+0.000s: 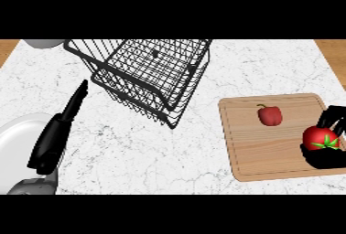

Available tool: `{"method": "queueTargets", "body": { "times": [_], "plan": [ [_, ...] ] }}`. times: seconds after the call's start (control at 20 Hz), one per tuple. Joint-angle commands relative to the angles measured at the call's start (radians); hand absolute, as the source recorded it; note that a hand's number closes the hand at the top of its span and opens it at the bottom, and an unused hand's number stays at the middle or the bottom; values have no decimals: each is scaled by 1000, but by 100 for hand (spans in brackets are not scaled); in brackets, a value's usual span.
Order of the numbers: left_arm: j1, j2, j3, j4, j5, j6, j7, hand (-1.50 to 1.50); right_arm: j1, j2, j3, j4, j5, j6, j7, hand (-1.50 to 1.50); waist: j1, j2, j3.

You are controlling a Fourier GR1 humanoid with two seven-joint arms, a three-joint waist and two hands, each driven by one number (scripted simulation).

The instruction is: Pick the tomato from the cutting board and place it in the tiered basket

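One tomato point(319, 137) is seen at the right edge of the one board point(263, 151), enclosed by the curled fingers of the right hand point(321, 158). One pepper point(269, 114) is laid on the board, apart from the tomato. One basket point(145, 73) is placed up-left of the board. Far left of the board, the left hand point(54, 135) is held with straight fingers above one plate point(17, 132).

A: Colours on the task items?
B: tomato point(317, 137) red, green leafy top. Cutting board point(263, 155) pale wood, faint grain.
A: Rest?
B: pepper point(270, 115) red. Tiered basket point(152, 68) black wire grid. Counter point(135, 151) white marble, grey veins. Left hand point(51, 141) and right hand point(323, 158) black. Plate point(17, 132) white-grey.
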Motion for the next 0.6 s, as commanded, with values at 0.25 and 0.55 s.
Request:
{"method": "queueTargets", "body": {
  "times": [0.25,0.55],
  "plan": [
    [7,3,10,30,-5,-6,-49,0,-255,45,-15,-308,-172,207,234,150,14,1,-1],
    [6,3,21,13,12,-26,-48,0,-499,40,-57,-321,-303,320,372,150,18,1,-1]
  ]
}}
